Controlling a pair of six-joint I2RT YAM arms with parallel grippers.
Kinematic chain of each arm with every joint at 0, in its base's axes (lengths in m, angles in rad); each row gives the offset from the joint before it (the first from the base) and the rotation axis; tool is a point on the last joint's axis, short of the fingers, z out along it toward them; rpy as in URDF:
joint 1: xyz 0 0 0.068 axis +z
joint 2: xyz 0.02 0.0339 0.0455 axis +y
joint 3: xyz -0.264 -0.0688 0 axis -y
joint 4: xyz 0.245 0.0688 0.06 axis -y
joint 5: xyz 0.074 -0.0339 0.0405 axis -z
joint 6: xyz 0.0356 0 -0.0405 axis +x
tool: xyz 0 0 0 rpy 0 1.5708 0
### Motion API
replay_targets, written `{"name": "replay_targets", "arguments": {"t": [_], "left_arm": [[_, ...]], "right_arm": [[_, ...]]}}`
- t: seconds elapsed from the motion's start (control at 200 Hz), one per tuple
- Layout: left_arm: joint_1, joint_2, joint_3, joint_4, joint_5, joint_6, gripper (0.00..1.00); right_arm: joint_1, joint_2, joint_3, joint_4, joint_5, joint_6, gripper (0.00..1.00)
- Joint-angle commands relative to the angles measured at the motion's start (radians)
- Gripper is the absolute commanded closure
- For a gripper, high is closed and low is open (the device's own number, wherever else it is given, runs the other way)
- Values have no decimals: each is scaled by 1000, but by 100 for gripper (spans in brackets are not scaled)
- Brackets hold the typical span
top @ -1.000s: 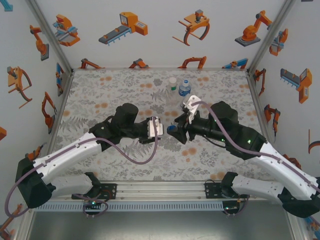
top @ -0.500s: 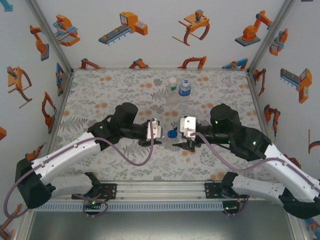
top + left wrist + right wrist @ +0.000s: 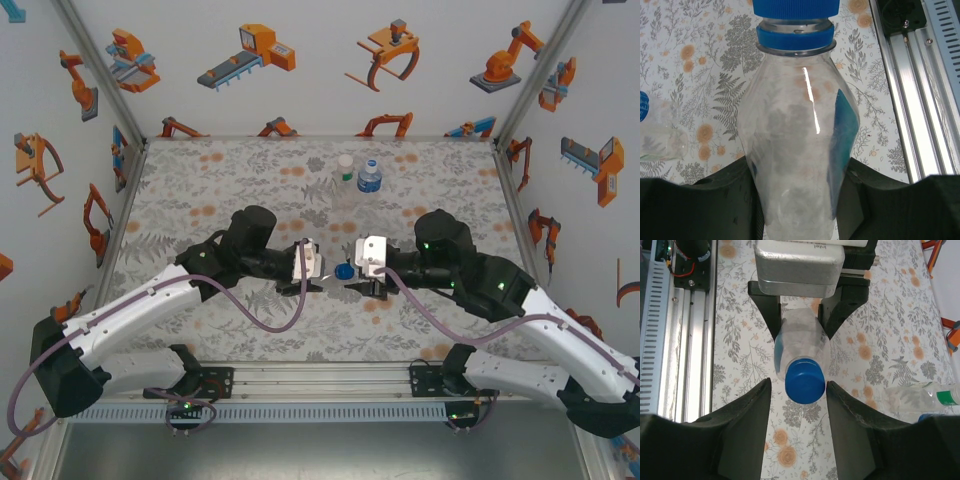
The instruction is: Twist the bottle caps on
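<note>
My left gripper (image 3: 797,200) is shut on a clear bottle (image 3: 795,140) with a blue label, held lying level above the table. A blue cap (image 3: 796,7) sits on its neck. From above, that bottle (image 3: 331,267) points right from the left gripper (image 3: 318,263) toward the right gripper (image 3: 357,275). The right gripper (image 3: 799,390) is open, one finger on each side of the blue cap (image 3: 805,380). Its right finger is almost against the cap and a small gap shows on the left.
Two more bottles stand at the back of the table, one plain (image 3: 346,168) and one with a blue label (image 3: 370,177). The metal rail (image 3: 320,380) runs along the near edge. Cage posts and printed walls close in the sides.
The right gripper has swung level, moved toward the near edge up to the cap and narrowed its jaws around it. The left gripper has kept the bottle still.
</note>
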Motion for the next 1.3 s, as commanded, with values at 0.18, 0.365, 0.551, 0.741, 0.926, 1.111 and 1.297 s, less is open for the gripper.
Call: {"name": "replay_targets", "arguments": {"t": [0.18, 0.365, 0.551, 0.741, 0.926, 1.111, 1.297], "left_arm": [[-2, 0, 36, -4, 34, 24, 100], [-2, -6, 33, -2, 34, 17, 100], [-3, -12, 26, 8, 32, 9, 100], [-1, -10, 15, 36, 7, -6, 100], [-1, -3, 5, 74, -63, -34, 100], [-1, 10, 2, 97, -125, -48, 100], [-2, 25, 11, 97, -125, -45, 100]], "right_arm": [[-1, -1, -14, 53, 23, -17, 57], [-1, 0, -24, 61, 31, -1, 60], [0, 5, -36, 86, 40, 97, 69], [0, -2, -105, 258, 225, 486, 91], [0, 4, -160, 332, 531, 1059, 100], [0, 12, -159, 192, 733, 1615, 100], [-1, 58, -124, 210, 685, 1673, 100]]}}
